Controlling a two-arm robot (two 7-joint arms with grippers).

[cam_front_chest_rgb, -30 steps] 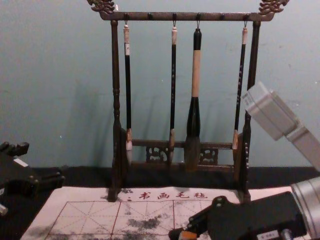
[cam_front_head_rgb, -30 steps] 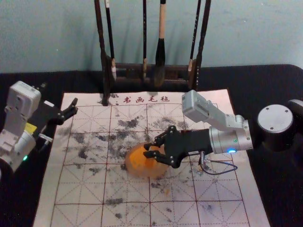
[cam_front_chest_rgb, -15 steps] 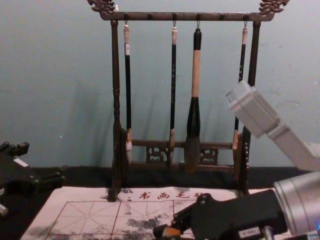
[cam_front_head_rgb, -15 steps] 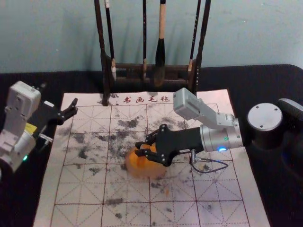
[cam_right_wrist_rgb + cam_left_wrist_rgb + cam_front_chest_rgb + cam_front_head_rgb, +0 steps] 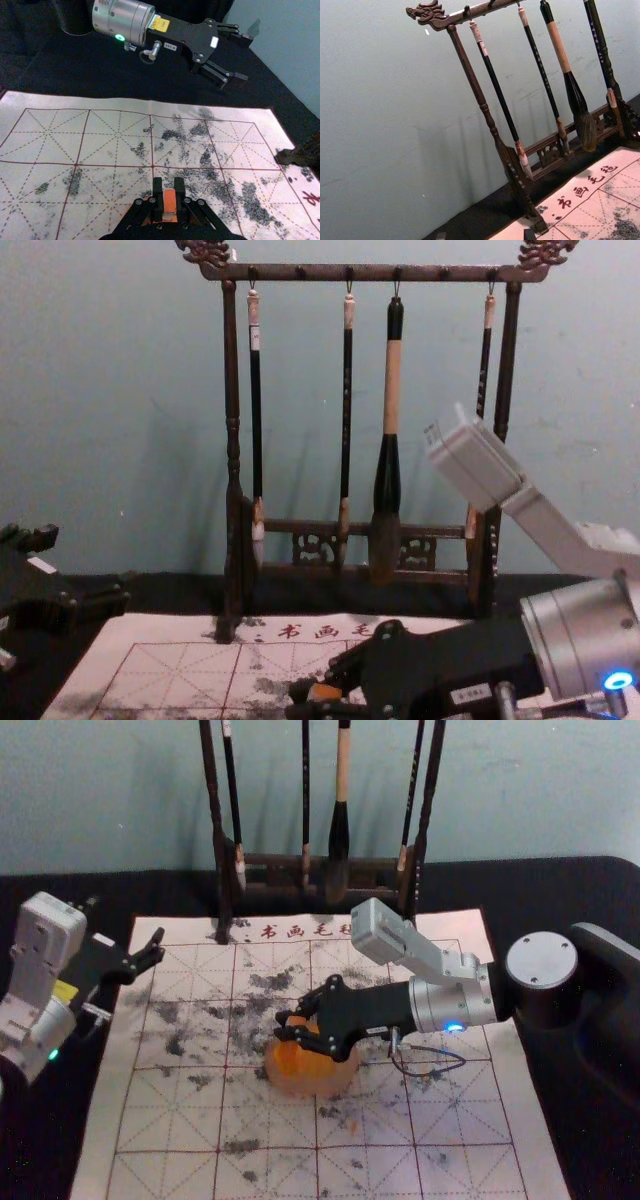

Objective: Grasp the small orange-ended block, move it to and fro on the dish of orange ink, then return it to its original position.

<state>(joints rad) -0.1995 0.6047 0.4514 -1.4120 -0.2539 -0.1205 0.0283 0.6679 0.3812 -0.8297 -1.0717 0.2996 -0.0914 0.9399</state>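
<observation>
Brush rack (image 5: 231,390) behind dish (image 5: 330,1078) | left pincer (image 5: 159,946) wide, at left | right pincer (image 5: 282,1026) grips block (image 5: 169,200) at dish, long axis unclear

The right gripper (image 5: 280,1025) is matte black and angular, with round silver screws (image 5: 201,202) at its joints and a white label (image 5: 470,693) on its side. Right behind it sits a ringed silver cuff (image 5: 438,1006) with a glowing blue light (image 5: 454,1027); a thin dark cable loops beside it. Above it is a boxy grey housing (image 5: 375,928). Farther behind it, a black joint wears a round silver cap (image 5: 541,960) with small screws. The left gripper (image 5: 158,945), also black, carries a yellow sticker (image 5: 162,25).
</observation>
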